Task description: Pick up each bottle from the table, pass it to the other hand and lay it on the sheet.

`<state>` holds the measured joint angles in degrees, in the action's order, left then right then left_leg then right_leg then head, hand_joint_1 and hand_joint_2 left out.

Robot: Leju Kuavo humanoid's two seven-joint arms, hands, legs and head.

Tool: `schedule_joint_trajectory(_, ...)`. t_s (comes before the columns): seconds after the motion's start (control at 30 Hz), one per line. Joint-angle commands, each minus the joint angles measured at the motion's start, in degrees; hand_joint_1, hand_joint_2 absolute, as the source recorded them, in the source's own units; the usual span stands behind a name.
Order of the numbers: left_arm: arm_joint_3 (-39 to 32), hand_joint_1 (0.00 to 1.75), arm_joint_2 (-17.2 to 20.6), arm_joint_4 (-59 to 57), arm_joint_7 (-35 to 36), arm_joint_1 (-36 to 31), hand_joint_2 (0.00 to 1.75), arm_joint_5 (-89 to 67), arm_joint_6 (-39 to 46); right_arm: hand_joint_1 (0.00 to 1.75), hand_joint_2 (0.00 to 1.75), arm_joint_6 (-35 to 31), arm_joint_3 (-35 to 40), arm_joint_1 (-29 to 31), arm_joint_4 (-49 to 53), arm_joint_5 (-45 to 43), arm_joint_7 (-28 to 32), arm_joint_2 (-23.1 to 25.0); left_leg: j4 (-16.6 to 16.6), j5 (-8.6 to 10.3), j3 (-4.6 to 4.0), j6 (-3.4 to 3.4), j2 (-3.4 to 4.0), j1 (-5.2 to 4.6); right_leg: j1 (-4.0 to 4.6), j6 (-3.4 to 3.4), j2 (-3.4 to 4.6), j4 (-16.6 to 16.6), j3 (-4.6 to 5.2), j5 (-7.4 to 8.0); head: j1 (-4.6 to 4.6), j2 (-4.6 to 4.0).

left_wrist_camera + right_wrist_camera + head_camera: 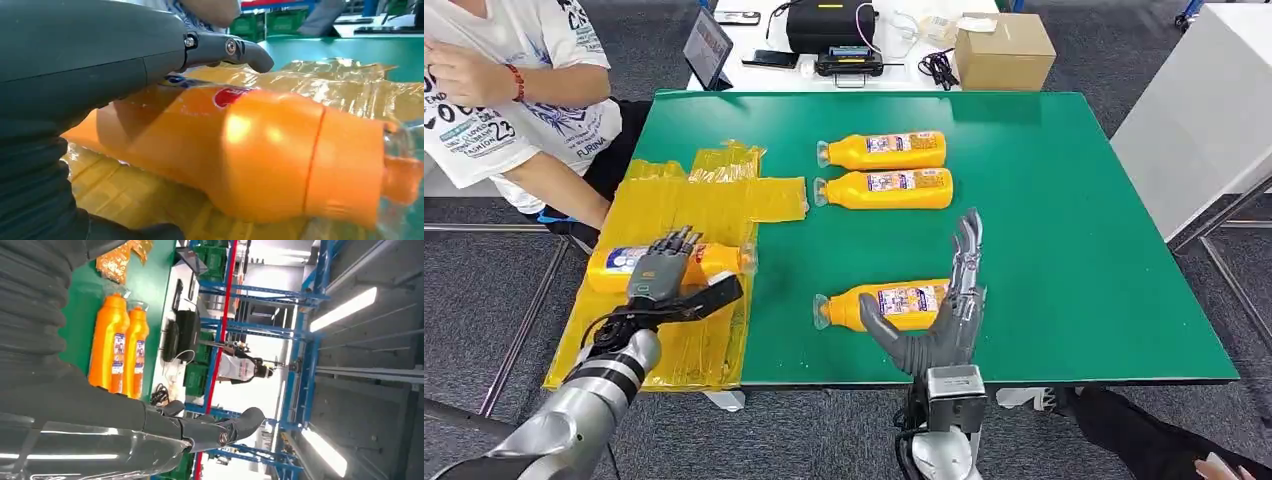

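An orange bottle lies on the yellow sheet at the table's left. My left hand hovers over it with fingers stretched across the top and the thumb apart in front. In the left wrist view the bottle lies under straight fingers, with a gap between them. A second bottle lies on the green table near the front edge. My right hand stands open by its base end, fingers pointing up. Two more bottles lie side by side further back; the right wrist view also shows this pair.
A person in a white shirt sits at the far left, close to the sheet. A cardboard box, a tablet and black devices stand on the white table behind. A white cabinet is to the right.
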<state>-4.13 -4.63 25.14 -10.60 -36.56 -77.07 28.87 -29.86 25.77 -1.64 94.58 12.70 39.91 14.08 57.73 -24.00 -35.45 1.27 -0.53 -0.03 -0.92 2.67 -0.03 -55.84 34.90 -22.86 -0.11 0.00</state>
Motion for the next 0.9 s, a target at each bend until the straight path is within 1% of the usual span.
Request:
schedule_joint_trajectory(0.03, -6.00, 0.00, -1.21, -2.99, -2.42, -1.01, 1.75, 7.97, -5.58, 0.00, 1.75, 0.07, 0.26, 1.86, -5.08, -0.19, -1.19, -1.22, -0.03, -0.13, 0.34, -0.06, 0.08, 0.05, 0.06, -0.10, 0.04, 0.07, -0.34, -0.10, 0.00, 0.00)
schedule_joint_trajectory(0.1, -7.89, 0.00, -1.38, -2.80, -3.71, -1.02, 1.75, 11.43, -7.61, 0.00, 1.75, 0.91, -0.28, 1.78, -5.59, -1.33, -1.34, -0.89, -0.06, -0.05, 0.21, -0.04, 0.06, 0.02, 0.03, -0.06, 0.03, 0.07, -0.20, -0.04, 0.00, 0.00)
schedule_joint_trajectory(0.13, -8.49, 0.00, -1.42, -2.83, -4.07, -1.09, 1.75, 12.78, -8.84, 0.00, 1.75, 0.55, -0.77, 1.51, -5.66, -1.28, -1.19, -0.69, -0.05, -0.12, 0.36, -0.07, 0.10, 0.05, 0.06, -0.10, 0.06, 0.07, -0.35, -0.09, 0.00, 0.00)
schedule_joint_trajectory(0.2, -9.83, 0.00, -1.56, -2.76, -4.63, -1.35, 1.75, 15.42, -10.85, 0.00, 1.75, 0.47, -1.12, 1.26, -5.74, -1.29, -1.11, -0.52, -0.05, -0.05, 0.21, -0.04, 0.06, 0.01, 0.02, -0.06, 0.03, 0.07, -0.21, -0.03, -0.02, 0.00)
schedule_joint_trajectory(0.23, -10.58, 0.00, -1.64, -2.36, -4.66, -1.62, 1.75, 17.08, -11.80, 0.00, 1.75, 0.44, -1.36, 1.10, -5.80, -1.27, -1.10, -0.43, -0.06, -0.09, 0.35, -0.07, 0.07, 0.05, 0.06, -0.10, 0.03, 0.09, -0.35, -0.06, 0.00, 0.00)
schedule_joint_trajectory(0.3, -11.72, 0.00, -2.00, -1.68, -4.91, -2.27, 1.75, 20.77, -13.84, 0.00, 1.75, 0.37, -1.69, 0.87, -5.83, -1.04, -1.06, -0.31, -0.06, -0.02, 0.21, -0.04, 0.03, 0.02, 0.02, -0.07, 0.01, 0.07, -0.21, -0.02, 0.00, 0.00)
schedule_joint_trajectory(0.33, -12.53, 0.00, -2.19, -1.28, -5.28, -2.65, 1.75, 22.12, -14.35, 0.00, 1.75, 0.45, -1.75, 0.81, -5.90, -1.01, -1.17, -0.34, -0.04, -0.07, 0.32, -0.06, 0.05, 0.05, 0.06, -0.11, 0.02, 0.08, -0.33, -0.05, 0.00, 0.00)
schedule_joint_trajectory(0.5, -12.44, 0.00, -2.17, -0.96, -5.02, -2.76, 1.75, 22.39, -14.84, 0.00, 1.75, 0.45, -1.81, 0.81, -5.99, -0.99, -1.19, -0.30, -0.05, -0.02, 0.33, -0.04, 0.04, 0.01, 0.02, -0.07, 0.01, 0.07, -0.31, -0.02, 0.00, 0.00)
schedule_joint_trajectory(0.57, -13.20, 0.00, -2.63, 0.71, -8.09, -3.08, 1.75, 27.01, -17.93, 0.00, 1.75, 0.35, -2.17, 0.49, -6.06, -0.68, -1.30, -0.27, -0.03, -0.06, 0.38, -0.05, 0.05, 0.03, 0.05, -0.09, 0.01, 0.06, -0.37, -0.05, 0.00, 0.00)
schedule_joint_trajectory(0.63, -11.88, 0.00, -2.94, 5.28, -10.57, -2.76, 1.75, 33.79, -25.28, 0.00, 1.75, 0.71, -2.86, 0.20, -6.73, -0.74, -1.46, -0.20, -0.01, -0.08, 0.41, -0.06, 0.00, 0.06, 0.07, -0.10, -0.05, 0.04, -0.41, -0.09, 0.00, 0.00)
schedule_joint_trajectory(0.7, -8.93, 0.00, -2.90, 10.17, -11.07, -1.64, 1.75, 38.67, -28.13, 0.00, 1.75, 1.02, -3.27, 0.15, -7.37, -0.80, -1.15, -0.12, -0.02, -0.02, 0.31, -0.04, -0.01, 0.04, 0.05, -0.07, -0.04, 0.05, -0.30, -0.03, -0.02, 0.00)
schedule_joint_trajectory(0.73, -7.09, 0.00, -2.91, 14.30, -14.47, -0.34, 1.75, 41.40, -27.67, 0.00, 1.75, 1.70, -3.16, 0.31, -8.05, -1.24, -1.02, -0.13, -0.02, -0.01, 0.28, -0.03, -0.03, 0.03, 0.04, -0.06, -0.06, 0.04, -0.27, -0.03, 0.00, 0.00)
schedule_joint_trajectory(0.77, -5.65, 0.00, -2.72, 16.88, -15.86, 0.70, 1.75, 43.65, -29.10, 0.00, 1.75, 2.32, -2.86, 0.57, -8.61, -1.35, -1.06, -0.28, -0.01, -0.07, 0.36, -0.05, 0.02, 0.07, 0.08, -0.09, -0.02, 0.07, -0.37, -0.05, 0.00, 0.00)
schedule_joint_trajectory(0.83, -2.56, 0.00, -1.44, 21.57, -15.33, 3.13, 1.75, 50.09, -35.22, 0.00, 1.75, 4.12, -2.50, 1.34, -11.00, -1.94, -1.84, -0.16, -0.01, -0.10, 0.39, -0.06, 0.15, 0.07, 0.08, -0.09, 0.10, 0.07, -0.37, -0.05, 0.00, 0.00)
schedule_joint_trajectory(0.9, -1.09, 0.00, -0.43, 21.53, -15.14, 3.53, 1.75, 51.94, -36.99, 0.00, 1.75, 4.24, -2.56, 1.49, -11.80, -1.84, -1.83, -0.09, -0.06, -0.05, 0.30, -0.05, 0.20, 0.03, 0.04, -0.06, 0.13, 0.07, -0.24, -0.01, 0.00, 0.00)
